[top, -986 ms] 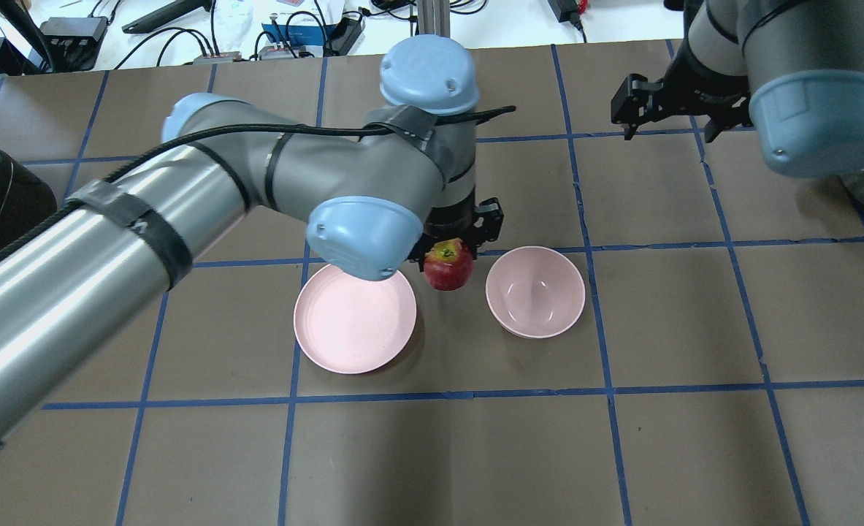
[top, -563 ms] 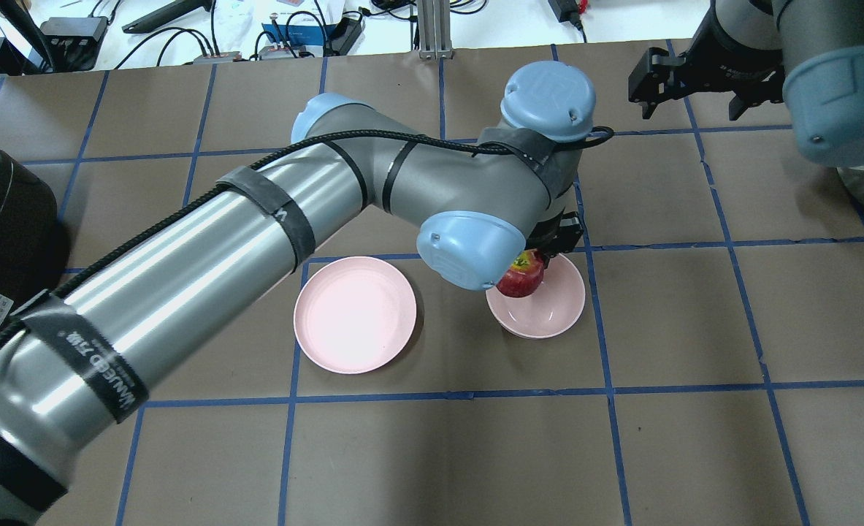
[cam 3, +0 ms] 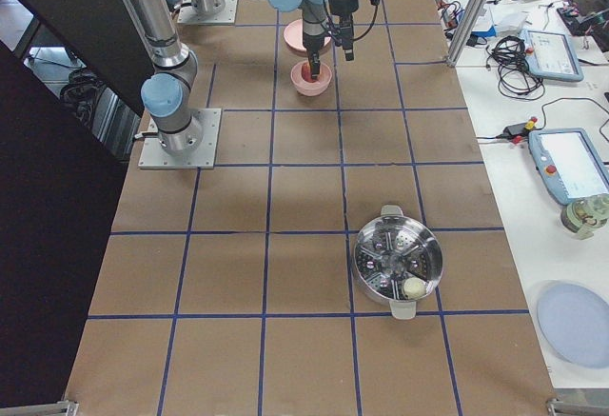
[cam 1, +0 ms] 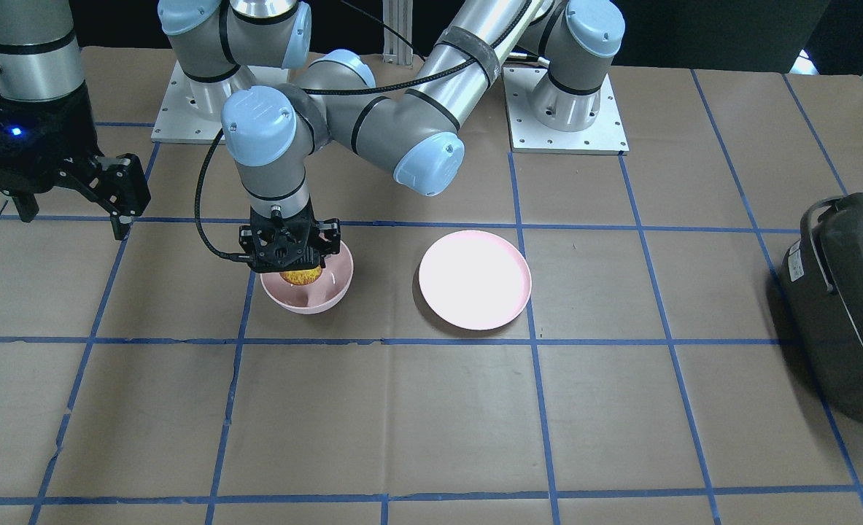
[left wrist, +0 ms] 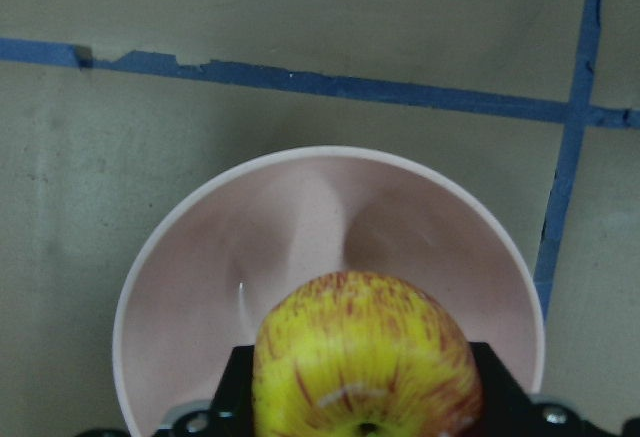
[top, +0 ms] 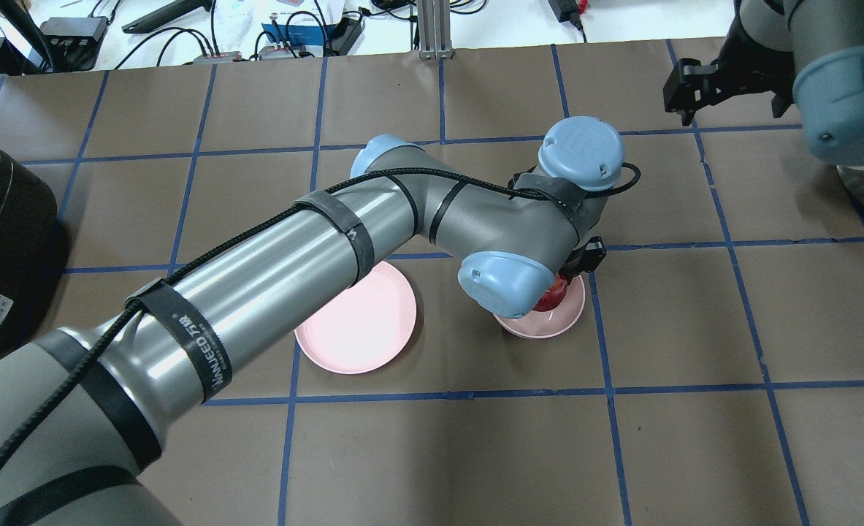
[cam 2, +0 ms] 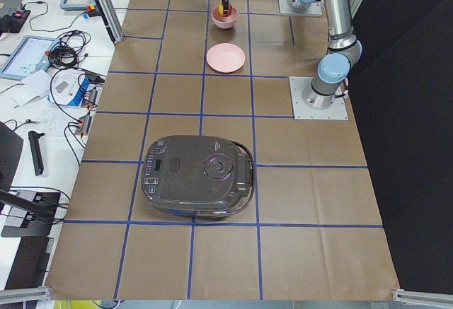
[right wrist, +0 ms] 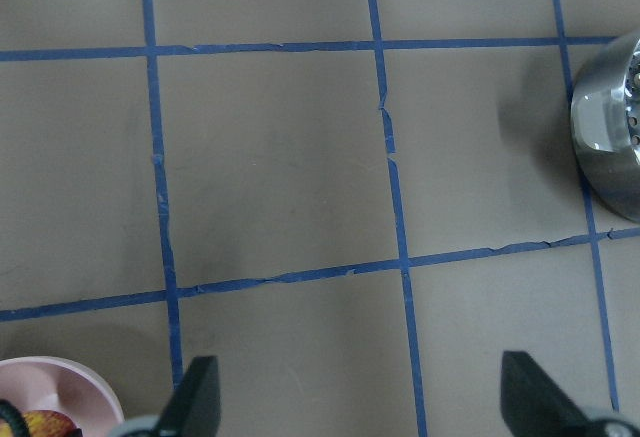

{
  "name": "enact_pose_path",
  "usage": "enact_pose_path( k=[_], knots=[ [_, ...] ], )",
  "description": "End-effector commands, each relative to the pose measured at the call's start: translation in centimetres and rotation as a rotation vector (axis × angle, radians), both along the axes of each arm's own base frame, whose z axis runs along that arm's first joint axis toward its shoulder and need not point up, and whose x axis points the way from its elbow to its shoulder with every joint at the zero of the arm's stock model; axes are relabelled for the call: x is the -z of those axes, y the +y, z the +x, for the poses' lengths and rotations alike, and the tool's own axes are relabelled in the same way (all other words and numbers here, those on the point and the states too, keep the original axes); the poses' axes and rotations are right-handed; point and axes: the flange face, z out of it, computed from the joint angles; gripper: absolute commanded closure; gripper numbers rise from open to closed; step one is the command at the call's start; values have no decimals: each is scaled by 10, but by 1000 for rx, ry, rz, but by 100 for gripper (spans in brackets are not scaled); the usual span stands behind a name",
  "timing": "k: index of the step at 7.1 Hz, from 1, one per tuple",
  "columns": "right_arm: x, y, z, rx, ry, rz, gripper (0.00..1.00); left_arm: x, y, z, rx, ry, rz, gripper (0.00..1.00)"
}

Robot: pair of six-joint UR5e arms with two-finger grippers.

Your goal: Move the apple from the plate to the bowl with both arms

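My left gripper [cam 1: 289, 255] is shut on the apple [cam 1: 300, 276] and holds it over the pink bowl [cam 1: 323, 297], at about rim height. In the left wrist view the yellow-red apple [left wrist: 365, 357] sits between the black fingers above the bowl's glossy inside [left wrist: 200, 257]. From overhead the wrist hides most of the apple [top: 553, 298] and the bowl [top: 545, 327]. The flat pink plate [cam 1: 475, 279] lies bare beside the bowl, and also shows overhead [top: 362, 332]. My right gripper [cam 1: 70, 204] hangs open and empty, away from the bowl, over bare table [right wrist: 360, 412].
A black rice cooker [cam 1: 847, 306] stands at the table's end on my left. A steel pot with a steamer insert [cam 3: 398, 262] stands toward my right end, and its edge shows in the right wrist view [right wrist: 610, 127]. Both arm bases are bolted at the back.
My left arm carried the apple rightwards from between plate and bowl to over the bowl, and lowered it. My right gripper drew back to the right, still open.
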Motion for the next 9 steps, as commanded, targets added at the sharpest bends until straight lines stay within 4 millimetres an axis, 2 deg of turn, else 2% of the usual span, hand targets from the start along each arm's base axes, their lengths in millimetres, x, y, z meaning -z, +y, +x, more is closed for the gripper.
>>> enact_pose_path(
  k=[1, 2, 3, 4, 5, 6, 7, 9],
  knots=[
    [8, 1, -11, 10, 6, 19, 0, 1, 4, 3, 4, -5, 5, 0],
    [10, 2, -11, 11, 4, 26, 0, -14, 6, 4, 9, 7, -11, 0],
    [10, 2, -11, 11, 3, 37, 0, -39, 9, 14, 10, 14, -24, 0],
    [12, 3, -8, 4, -9, 39, 0, -72, 11, 36, 56, -3, -9, 0],
    [30, 3, 7, -17, -110, 66, 0, -118, -5, 87, -2, -8, -1, 0],
    [48, 7, 12, -20, -159, 86, 0, -167, -9, 142, -42, 2, 2, 0],
    [67, 12, 18, -28, -206, 117, 0, -207, -9, 203, -47, -2, 3, 0],
    [117, 25, 28, -28, -285, 210, 0, -226, -3, 303, 50, -9, 6, 0]
  ],
)
